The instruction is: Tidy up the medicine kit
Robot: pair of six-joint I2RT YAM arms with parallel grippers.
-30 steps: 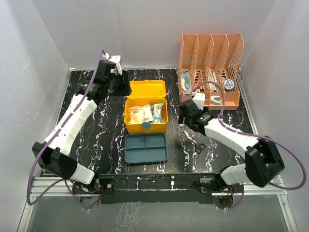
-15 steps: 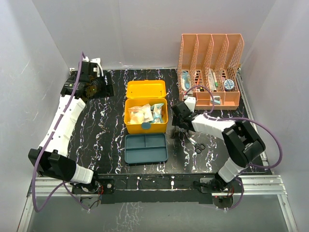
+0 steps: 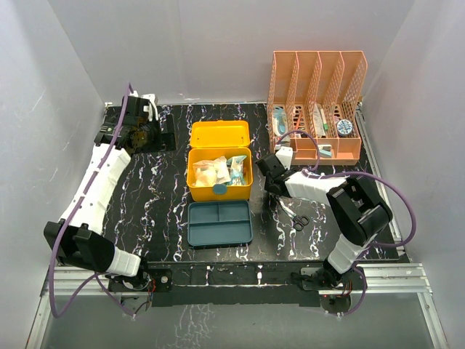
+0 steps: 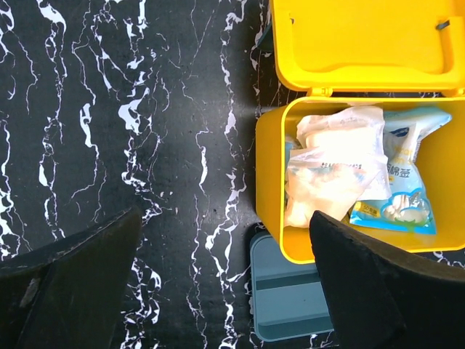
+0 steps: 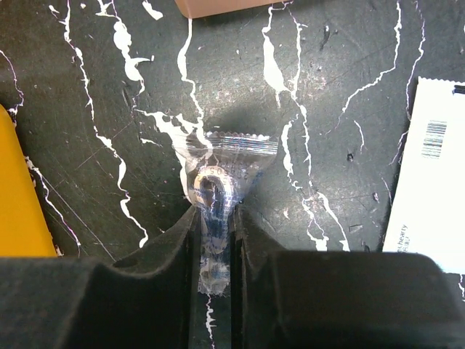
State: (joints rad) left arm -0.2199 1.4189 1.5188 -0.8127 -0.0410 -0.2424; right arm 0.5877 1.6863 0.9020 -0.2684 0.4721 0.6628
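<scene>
The right gripper (image 5: 215, 218) had swung left and clamped a clear sachet (image 5: 224, 163) lying near the right side of the open medicine kit (image 3: 203, 195), at centre. The left gripper (image 4: 225, 218), jaws apart, had retreated far-left. Loading the sachet appeared next.

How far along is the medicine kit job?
Done: yellow plastic box open, sealed packets inside, teal divided insert tray out in front of it. In hand: right gripper shut on a small clear plastic sachet; left gripper open, empty. Left: black-handled scissors and white barcoded packet lie loose; tray not back in, lid open.
</scene>
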